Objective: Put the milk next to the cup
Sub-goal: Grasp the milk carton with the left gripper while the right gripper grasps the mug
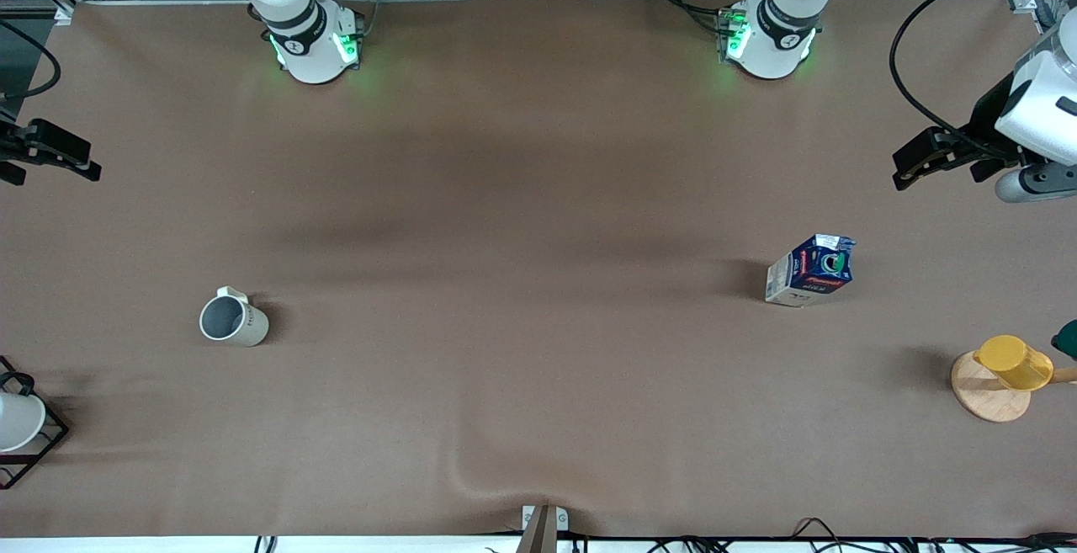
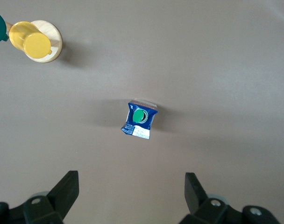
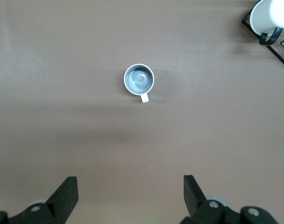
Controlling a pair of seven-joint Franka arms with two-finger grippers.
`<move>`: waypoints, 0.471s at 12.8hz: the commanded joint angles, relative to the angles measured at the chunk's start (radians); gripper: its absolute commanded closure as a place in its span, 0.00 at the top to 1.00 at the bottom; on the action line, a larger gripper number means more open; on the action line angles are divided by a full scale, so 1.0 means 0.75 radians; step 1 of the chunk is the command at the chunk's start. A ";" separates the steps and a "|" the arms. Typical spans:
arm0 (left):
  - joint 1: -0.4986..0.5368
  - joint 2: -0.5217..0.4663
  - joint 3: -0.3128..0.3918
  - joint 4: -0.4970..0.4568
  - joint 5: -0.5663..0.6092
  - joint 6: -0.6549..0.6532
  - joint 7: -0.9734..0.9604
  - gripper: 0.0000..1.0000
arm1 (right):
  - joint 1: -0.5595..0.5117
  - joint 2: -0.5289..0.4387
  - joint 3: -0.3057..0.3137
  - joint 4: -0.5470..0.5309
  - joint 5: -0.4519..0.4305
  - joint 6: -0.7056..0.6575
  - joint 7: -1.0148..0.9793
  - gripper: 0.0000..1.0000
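The milk (image 1: 809, 271) stands upright on the brown table toward the left arm's end; its blue top and green cap show in the left wrist view (image 2: 139, 120). The cup (image 1: 233, 319), a white mug with a grey inside, stands toward the right arm's end and shows in the right wrist view (image 3: 138, 78). My left gripper (image 1: 913, 164) (image 2: 131, 191) hangs open and empty high over the table at its own end, apart from the milk. My right gripper (image 1: 80, 162) hangs open and empty high over the table at its own end (image 3: 130, 193).
A yellow cup (image 1: 1014, 362) on a round wooden base (image 1: 984, 393) stands nearer the front camera than the milk, with a dark green object (image 1: 1067, 338) beside it. A white cup (image 1: 17, 420) sits in a black wire rack (image 1: 46, 443) near the mug.
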 commanded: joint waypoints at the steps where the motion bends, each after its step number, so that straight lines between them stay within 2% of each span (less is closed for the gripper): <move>1: 0.005 0.021 -0.001 0.041 -0.009 -0.029 0.027 1.00 | -0.004 -0.011 0.000 0.001 -0.001 -0.026 0.009 1.00; 6: 0.030 0.082 0.009 0.045 -0.009 -0.025 0.090 1.00 | -0.002 -0.003 0.000 0.005 -0.001 -0.043 0.009 1.00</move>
